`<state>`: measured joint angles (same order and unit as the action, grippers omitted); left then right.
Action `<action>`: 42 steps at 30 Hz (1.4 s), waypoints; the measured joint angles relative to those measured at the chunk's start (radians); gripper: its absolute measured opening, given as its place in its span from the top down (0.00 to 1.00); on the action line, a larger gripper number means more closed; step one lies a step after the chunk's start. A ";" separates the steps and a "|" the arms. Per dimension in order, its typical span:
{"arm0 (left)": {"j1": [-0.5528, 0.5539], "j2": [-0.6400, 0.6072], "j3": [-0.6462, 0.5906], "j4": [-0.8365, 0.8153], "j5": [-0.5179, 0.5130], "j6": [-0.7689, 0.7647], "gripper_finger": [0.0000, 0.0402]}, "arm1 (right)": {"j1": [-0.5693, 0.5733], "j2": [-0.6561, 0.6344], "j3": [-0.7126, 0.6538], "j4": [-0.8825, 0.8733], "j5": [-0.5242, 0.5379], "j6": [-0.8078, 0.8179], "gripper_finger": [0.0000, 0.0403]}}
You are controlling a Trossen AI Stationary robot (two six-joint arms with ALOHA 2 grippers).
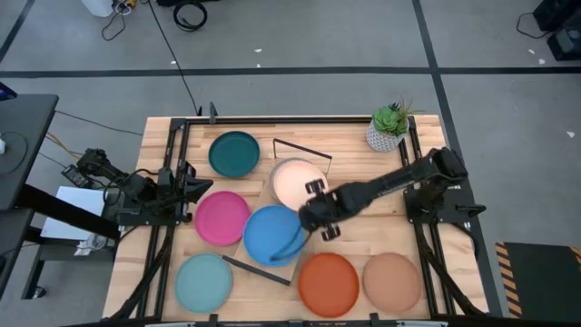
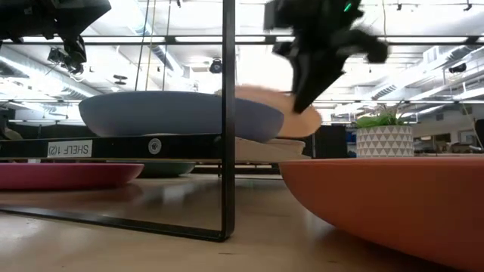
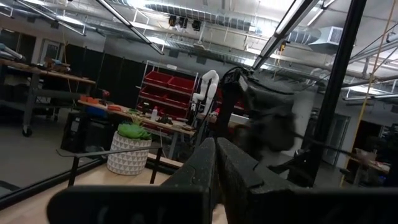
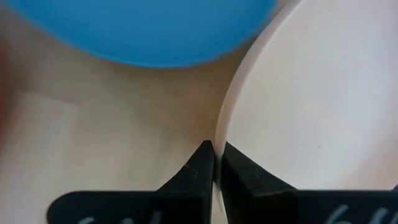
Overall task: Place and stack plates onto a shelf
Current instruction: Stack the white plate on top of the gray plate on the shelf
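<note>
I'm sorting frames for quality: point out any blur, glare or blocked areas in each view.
High view: evenly lit and sharp. Low view: the right gripper is motion-smeared, the orange plate looms soft up close, ceiling lights glare. Left wrist view: the far arm is blurred. Right wrist view: too close, only the blue plate and cream plate.

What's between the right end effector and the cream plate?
Nothing visible stands between them. The right end effector is pinching the cream plate at its rim, right beside the blue plate.
</note>
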<state>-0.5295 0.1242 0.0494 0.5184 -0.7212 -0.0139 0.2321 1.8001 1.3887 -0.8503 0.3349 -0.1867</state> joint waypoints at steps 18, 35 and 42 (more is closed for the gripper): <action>0.000 0.000 0.000 -0.008 0.000 0.000 0.94 | -0.129 0.055 0.006 0.112 -0.146 -0.124 0.78; 0.000 0.000 0.000 -0.018 0.000 -0.026 0.94 | -0.029 0.053 0.083 -0.246 0.208 0.207 0.65; 0.000 0.000 0.000 -0.022 0.000 -0.027 0.94 | 0.000 0.053 -0.054 -0.056 0.263 0.202 0.67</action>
<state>-0.5297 0.1242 0.0494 0.4959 -0.7210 -0.0410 0.2319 1.8530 1.3350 -0.9059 0.5977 0.0155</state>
